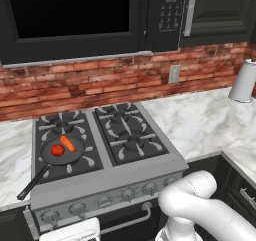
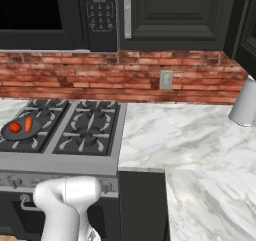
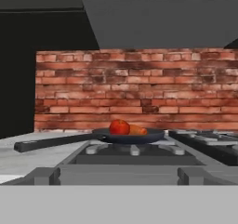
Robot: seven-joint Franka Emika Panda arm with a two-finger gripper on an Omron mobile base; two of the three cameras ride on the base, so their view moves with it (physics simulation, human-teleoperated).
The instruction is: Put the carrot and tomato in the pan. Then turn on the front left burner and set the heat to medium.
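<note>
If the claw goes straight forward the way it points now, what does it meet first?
Probably the front edge of the stove, low in the hand view. Beyond it sits the pan with the tomato and carrot. Depth is unclear.

paper towel roll point(image 1: 244, 81) cut by right edge — stove knobs point(image 1: 104, 201) too small to read

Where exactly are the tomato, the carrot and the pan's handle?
tomato point(image 1: 57, 149): left base view, middle of the red ball.
carrot point(image 1: 68, 143): left base view, middle of the orange stick.
pan point(image 1: 33, 181): left base view, midway along its long black handle.
</note>
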